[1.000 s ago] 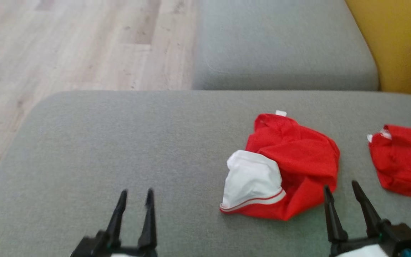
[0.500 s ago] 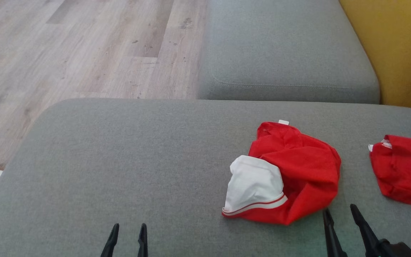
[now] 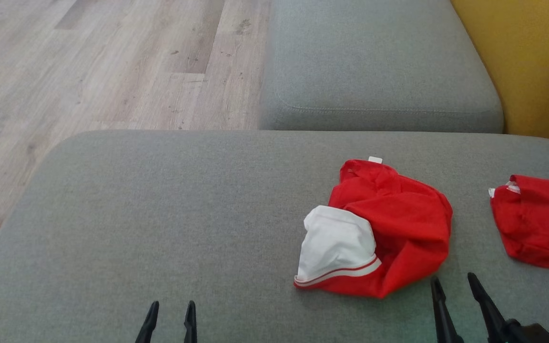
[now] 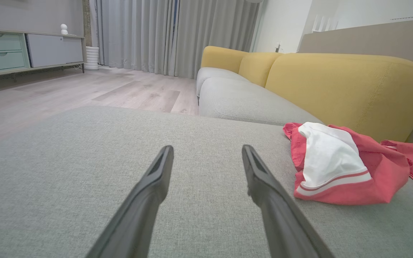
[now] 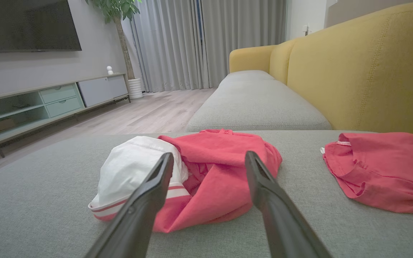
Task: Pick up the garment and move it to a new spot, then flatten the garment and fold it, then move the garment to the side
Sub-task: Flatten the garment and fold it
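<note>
While its jaws stand parted with nothing between them, the left gripper [image 3: 171, 308] hovers over a bare stretch of the grey sofa seat [image 3: 160, 205]. The right gripper [image 3: 453, 282] is likewise spread and empty, its tips just short of the garment [image 3: 398, 224].

In the head view the garment lies at about eleven o'clock from the right gripper, and at two o'clock and well apart from the left gripper. It is a crumpled red heap on the seat, with a white panel [image 3: 336, 243] edged by a thin red stripe at its eight-o'clock side. A small white tag [image 3: 375, 159] sticks out at its twelve-o'clock edge, too small to read.

At three o'clock, apart from it, lies a second red garment [image 3: 536, 224]. The red marks on its neck label [image 5: 342, 143] cannot be made out.

The right wrist view takes in a yellow backrest [image 5: 364, 71], grey curtains [image 5: 206, 43], a dark television [image 5: 27, 25], a plant [image 5: 115, 7] and a low cabinet [image 5: 48, 104]. The head view looks down on the wood floor [image 3: 88, 71] and a further grey cushion [image 3: 379, 62].
</note>
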You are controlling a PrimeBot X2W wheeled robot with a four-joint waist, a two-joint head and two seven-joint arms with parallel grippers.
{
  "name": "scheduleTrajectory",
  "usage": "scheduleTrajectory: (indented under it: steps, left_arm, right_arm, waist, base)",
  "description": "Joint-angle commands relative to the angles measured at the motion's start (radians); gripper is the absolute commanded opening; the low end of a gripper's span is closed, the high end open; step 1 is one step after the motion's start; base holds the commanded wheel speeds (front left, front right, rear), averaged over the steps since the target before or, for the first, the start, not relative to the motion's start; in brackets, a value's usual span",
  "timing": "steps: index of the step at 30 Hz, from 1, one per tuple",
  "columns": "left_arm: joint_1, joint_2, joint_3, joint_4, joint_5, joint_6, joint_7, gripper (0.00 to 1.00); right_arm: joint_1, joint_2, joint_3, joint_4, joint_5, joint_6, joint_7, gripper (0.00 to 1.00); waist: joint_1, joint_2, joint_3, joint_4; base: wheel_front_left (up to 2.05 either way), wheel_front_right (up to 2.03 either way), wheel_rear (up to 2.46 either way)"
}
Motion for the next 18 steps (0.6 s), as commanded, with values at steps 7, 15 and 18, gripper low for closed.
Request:
scheduleTrajectory:
  steps: [7,15,18]
  left_arm:
    - [-0.060,-0.016,0.030,-0.023,-0.016,0.009,-0.010,1.00]
    - [-0.093,-0.016,-0.013,0.018,-0.026,0.005,-0.010,1.00]
    - [-0.138,-0.016,-0.055,0.073,-0.039,-0.011,-0.010,1.00]
  right_arm:
    - [-0.048,-0.008,0.017,-0.029,0.005,-0.001,-0.011,1.00]
    - [-0.068,-0.008,0.040,-0.035,-0.009,-0.001,-0.011,1.00]
    - [-0.081,-0.008,0.062,-0.039,-0.016,-0.001,-0.011,1.00]
  waist:
    - [0.0000,0.0000,0.009,-0.002]
    - [0.0000,0.0000,0.048,-0.029]
    - [0.0000,0.0000,0.078,-0.057]
  base:
    - [0.00,0.00,0.00]
    - [0.00,0.00,0.00]
    - [0.00,0.00,0.00]
